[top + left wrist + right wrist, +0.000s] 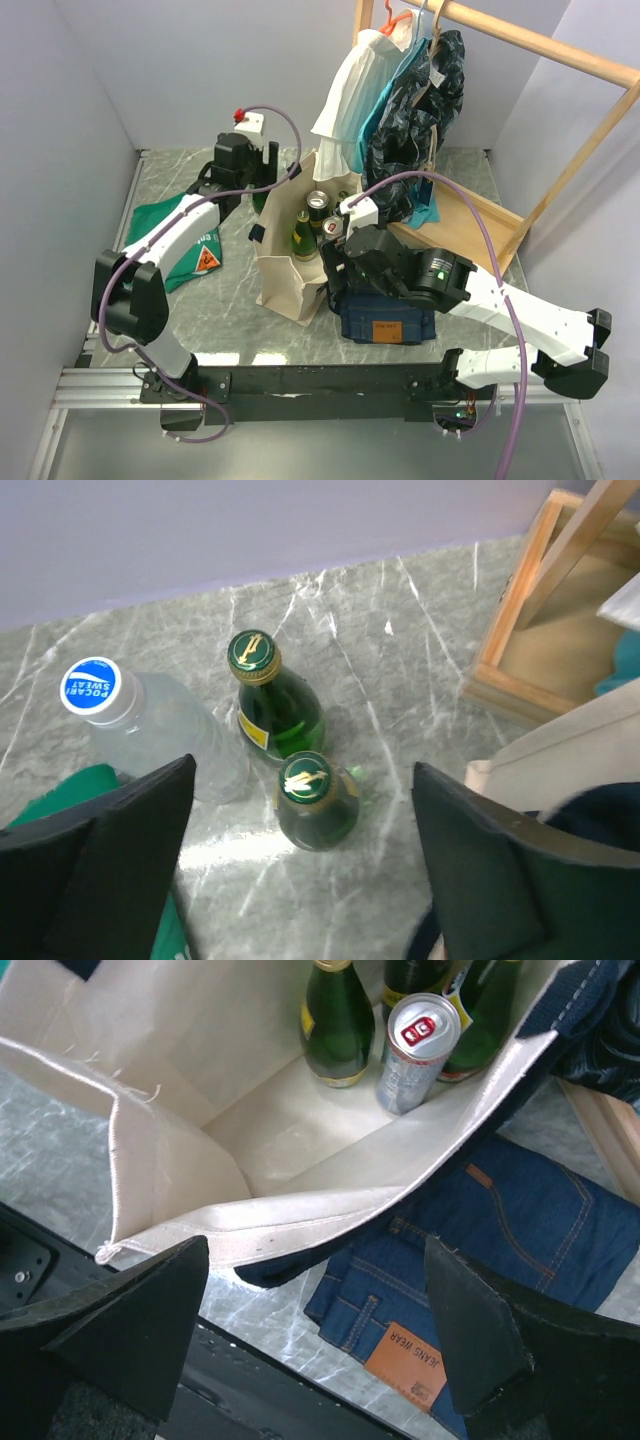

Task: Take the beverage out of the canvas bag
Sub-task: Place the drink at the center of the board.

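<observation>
The cream canvas bag (288,272) stands open mid-table. Inside it are a silver can (416,1052) and green glass bottles (338,1022), packed against its far wall. My right gripper (317,1250) hangs open over the bag's near rim (300,1218), holding nothing; in the top view the right gripper (333,245) is at the bag's right side. My left gripper (302,770) is open to the left of the bag, above a green bottle (316,800) standing on the table. A second green bottle (272,702) and a clear Pocari Sweat bottle (150,730) stand beside it.
Folded blue jeans (480,1260) lie right of the bag, under my right arm. A green printed cloth (185,240) lies at the left. A wooden clothes rack (520,130) with hanging garments (400,100) stands at the back right; its base (525,630) is near the bottles.
</observation>
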